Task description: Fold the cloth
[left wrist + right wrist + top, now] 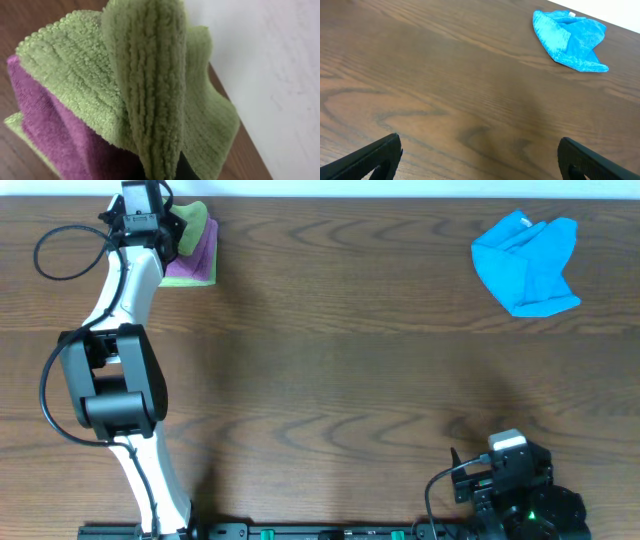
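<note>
The left end effector (172,225) is clenched on a raised fold of the cloth (150,75), which lies at the desk's (330,380) far left corner, on top of a purple cloth (55,125). It looks like the placing step. Next, the cloth needs releasing onto the purple one. The right end effector (480,155) rests released, well apart from a blue cloth (525,265).

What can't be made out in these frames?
Jaws of the left gripper: hidden overhead by its own wrist, in left wrist by the raised fold of the cloth; grip unconfirmed.
Outline of the cloth: partly under the arm overhead, cropped in left wrist.
Most of the purple cloth: covered by the cloth in both views.
Fingers of the right gripper: cut by the bottom edge in right wrist; too dark overhead.
</note>
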{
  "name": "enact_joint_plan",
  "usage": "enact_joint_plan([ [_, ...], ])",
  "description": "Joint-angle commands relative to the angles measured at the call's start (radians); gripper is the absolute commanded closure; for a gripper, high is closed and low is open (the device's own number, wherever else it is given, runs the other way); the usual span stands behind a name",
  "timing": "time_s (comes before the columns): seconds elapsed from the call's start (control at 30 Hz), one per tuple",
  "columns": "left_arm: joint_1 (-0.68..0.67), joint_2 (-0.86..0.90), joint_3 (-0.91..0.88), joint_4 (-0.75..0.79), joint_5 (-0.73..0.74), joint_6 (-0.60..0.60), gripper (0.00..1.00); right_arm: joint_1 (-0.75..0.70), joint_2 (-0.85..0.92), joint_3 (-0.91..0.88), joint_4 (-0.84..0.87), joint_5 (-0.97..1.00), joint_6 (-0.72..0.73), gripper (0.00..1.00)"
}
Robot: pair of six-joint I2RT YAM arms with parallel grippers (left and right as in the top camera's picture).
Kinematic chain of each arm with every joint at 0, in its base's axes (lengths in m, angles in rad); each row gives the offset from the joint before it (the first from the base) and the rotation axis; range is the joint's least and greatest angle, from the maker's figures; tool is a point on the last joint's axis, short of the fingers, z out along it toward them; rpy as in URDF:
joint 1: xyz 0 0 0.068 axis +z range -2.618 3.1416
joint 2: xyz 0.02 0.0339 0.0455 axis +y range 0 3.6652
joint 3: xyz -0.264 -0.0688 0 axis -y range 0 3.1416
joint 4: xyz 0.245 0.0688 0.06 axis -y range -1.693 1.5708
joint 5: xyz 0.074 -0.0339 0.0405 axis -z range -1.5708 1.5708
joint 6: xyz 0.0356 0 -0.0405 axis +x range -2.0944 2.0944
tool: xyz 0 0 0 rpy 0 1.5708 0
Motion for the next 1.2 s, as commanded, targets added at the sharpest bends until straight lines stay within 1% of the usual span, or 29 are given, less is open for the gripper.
enact_joint_plan([
  [0.0, 0.005, -0.032, 0.023, -0.023, -0.003, -0.011, 0.94, -0.003, -0.001, -0.002, -0.001, -0.004, -0.007, 0.01],
  [0.03, 0.007, -0.032, 0.023, -0.034, -0.003, -0.011, 0.91, -0.003, -0.001, -0.002, -0.001, -0.004, -0.007, 0.01],
  [0.1, 0.009, -0.032, 0.023, -0.056, -0.003, -0.011, 0.71, -0.003, -0.001, -0.002, -0.001, -0.004, -0.007, 0.01],
  [0.13, 0.009, -0.032, 0.023, -0.064, -0.003, -0.01, 0.55, -0.003, -0.001, -0.002, -0.001, -0.004, -0.007, 0.01],
  [0.17, 0.009, -0.032, 0.023, -0.074, -0.003, -0.011, 0.3, -0.003, -0.001, -0.002, -0.001, -0.004, -0.007, 0.01],
  [0.2, 0.009, -0.032, 0.023, -0.08, -0.003, -0.011, 0.14, -0.003, -0.001, -0.002, -0.001, -0.004, -0.007, 0.01],
  [0.23, 0.009, -0.032, 0.023, -0.083, -0.003, -0.011, 0.08, -0.003, -0.001, -0.002, -0.001, -0.004, -0.007, 0.01],
  [0.3, 0.009, -0.032, 0.023, -0.083, 0.001, -0.011, 0.06, -0.003, -0.001, -0.002, -0.001, -0.004, -0.007, 0.01],
  [0.33, 0.009, -0.032, 0.023, -0.083, 0.001, -0.011, 0.03, -0.003, -0.001, -0.002, -0.001, -0.004, -0.007, 0.01],
  [0.37, 0.009, -0.034, 0.023, -0.083, 0.001, -0.011, 0.02, -0.003, -0.001, -0.002, -0.001, -0.004, -0.007, 0.01],
  [0.43, 0.009, -0.04, 0.023, -0.089, 0.005, -0.021, 0.05, -0.003, -0.001, -0.002, -0.001, -0.004, -0.007, 0.01],
  [0.53, 0.009, -0.066, 0.023, -0.129, -0.002, -0.067, 0.05, -0.003, -0.001, -0.002, -0.001, -0.004, -0.007, 0.01],
  [0.63, 0.009, -0.124, 0.023, -0.223, -0.037, -0.124, 0.05, -0.003, -0.002, -0.002, -0.001, -0.004, -0.007, 0.01],
  [0.73, 0.0, -0.199, 0.023, -0.376, -0.095, -0.18, 0.05, -0.003, -0.001, -0.002, -0.001, -0.004, -0.007, 0.01],
  [0.77, -0.006, -0.222, 0.023, -0.422, -0.111, -0.18, 0.05, -0.003, -0.001, -0.002, -0.001, -0.004, -0.007, 0.01],
  [0.83, -0.018, -0.249, 0.023, -0.432, -0.112, -0.164, 0.05, -0.003, -0.001, -0.002, -0.001, -0.004, -0.007, 0.01],
  [0.9, -0.04, -0.254, 0.023, -0.304, -0.085, -0.056, 0.05, -0.003, -0.001, -0.002, -0.001, -0.004, -0.007, 0.01],
  [1.0, -0.068, -0.228, 0.023, -0.034, -0.059, 0.055, 0.05, -0.003, -0.001, -0.002, -0.001, -0.004, -0.007, 0.01],
  [1.1, -0.069, -0.163, 0.023, 0.192, -0.069, 0.056, 0.05, -0.003, -0.001, -0.002, 0.0, -0.004, -0.007, 0.01],
  [1.13, -0.061, -0.13, 0.023, 0.246, -0.057, 0.036, 0.05, -0.003, -0.001, -0.002, -0.001, -0.004, -0.007, 0.01],
  [1.17, -0.055, -0.104, 0.023, 0.269, -0.056, 0.008, 0.05, -0.003, -0.001, -0.002, -0.001, -0.004, -0.007, 0.01],
])
